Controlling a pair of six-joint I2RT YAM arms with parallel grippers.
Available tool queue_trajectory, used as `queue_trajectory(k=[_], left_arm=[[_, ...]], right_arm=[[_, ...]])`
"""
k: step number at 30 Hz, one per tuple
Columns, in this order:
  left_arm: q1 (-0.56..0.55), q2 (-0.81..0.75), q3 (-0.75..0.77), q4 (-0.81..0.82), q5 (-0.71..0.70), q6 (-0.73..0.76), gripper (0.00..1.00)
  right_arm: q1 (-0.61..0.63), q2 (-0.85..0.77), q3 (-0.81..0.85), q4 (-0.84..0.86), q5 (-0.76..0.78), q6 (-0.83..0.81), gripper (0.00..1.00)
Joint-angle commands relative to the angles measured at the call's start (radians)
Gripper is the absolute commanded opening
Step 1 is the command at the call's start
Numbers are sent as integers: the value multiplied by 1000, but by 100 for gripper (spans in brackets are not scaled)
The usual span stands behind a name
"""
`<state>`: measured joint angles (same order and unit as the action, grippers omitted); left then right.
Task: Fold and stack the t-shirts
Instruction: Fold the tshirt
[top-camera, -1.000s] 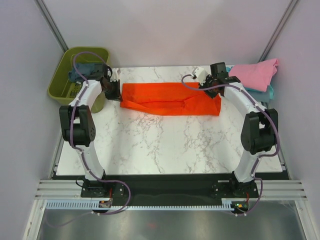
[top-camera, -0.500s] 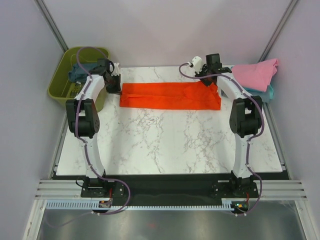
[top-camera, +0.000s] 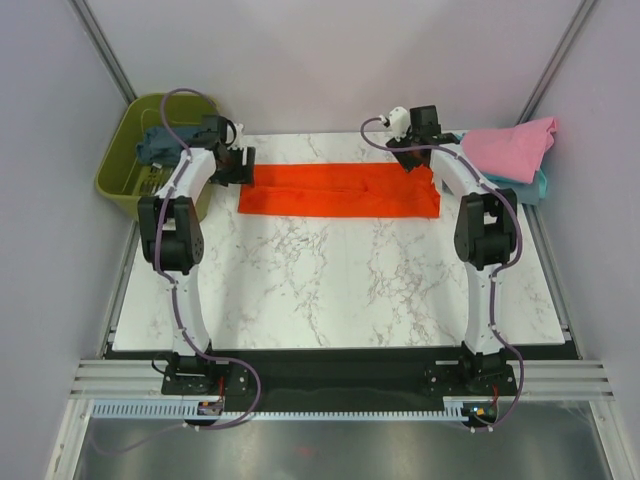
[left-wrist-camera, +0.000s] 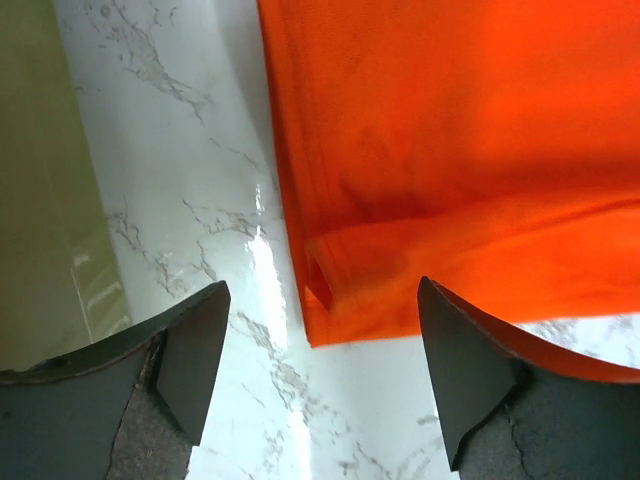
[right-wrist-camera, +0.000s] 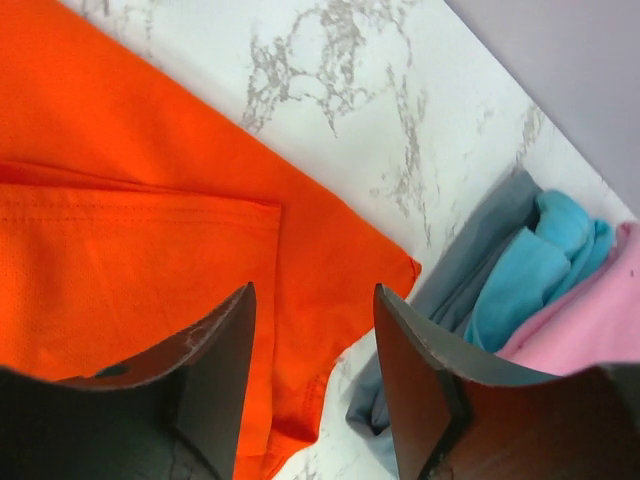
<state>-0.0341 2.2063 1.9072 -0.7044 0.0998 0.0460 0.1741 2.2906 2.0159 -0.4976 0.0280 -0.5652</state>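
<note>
The orange shirt (top-camera: 340, 190) lies flat on the marble table (top-camera: 330, 290), folded into a long, narrow band that runs from side to side across the far part of the top. The left gripper (top-camera: 243, 165) hangs over the band's left end with its jaws spread wide and nothing between them. In the left wrist view the left gripper (left-wrist-camera: 320, 290) frames that end of the orange shirt (left-wrist-camera: 450, 150), where stacked layers show along the edge and a small fold turns up at the corner, with bare table (left-wrist-camera: 180, 150) just beside it. The right gripper (top-camera: 412, 158) sits over the band's right end, jaws also apart and holding nothing. In the right wrist view the right gripper (right-wrist-camera: 314, 295) looks down on the orange shirt (right-wrist-camera: 150, 200), where a hemmed flap lies on top of a lower layer whose corner points toward the pile at the right. That pile rests at the table's far right edge: a pink shirt (top-camera: 510, 148) lies loosely on top of a teal shirt (top-camera: 538, 186), and a grey fold of cloth (right-wrist-camera: 470, 240) shows beside the teal shirt (right-wrist-camera: 530, 270), very near the orange corner. A green basket (top-camera: 125, 165) stands off the table's far left corner, close to the left arm, with a dark blue-grey cloth (top-camera: 158, 143) bunched inside it.
</note>
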Motion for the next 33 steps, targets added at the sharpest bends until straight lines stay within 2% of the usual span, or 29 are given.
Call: queue_trajectory(k=[1, 2, 5, 10, 16, 17, 19, 20, 28, 33], left_arm=[[-6, -178, -2, 36, 10, -3, 84], [-9, -197, -7, 36, 26, -14, 84], [-27, -244, -23, 26, 92, -3, 84], [-33, -194, -34, -13, 222, -38, 79], [-50, -13, 31, -6, 230, -26, 51], [-50, 6, 44, 3, 221, -20, 45], [-52, 59, 82, 14, 192, 9, 26], [-53, 78, 93, 14, 178, 15, 22], [-70, 132, 70, 26, 75, 55, 23], [-92, 106, 6, 26, 38, 66, 30]], right_arm=[[-5, -166, -43, 64, 20, 129, 60], [-5, -186, -58, 65, 15, 155, 67], [-5, -247, -120, 51, -23, 255, 72], [8, -261, -201, 5, -82, 289, 73], [-1, -178, -206, -6, -177, 479, 72], [-1, -172, -206, 4, -194, 520, 72], [-7, -149, -200, 5, -241, 541, 71], [-10, -142, -195, 4, -247, 550, 70], [-38, -56, -198, 4, -247, 562, 69], [-45, 4, -195, -12, -253, 562, 70]])
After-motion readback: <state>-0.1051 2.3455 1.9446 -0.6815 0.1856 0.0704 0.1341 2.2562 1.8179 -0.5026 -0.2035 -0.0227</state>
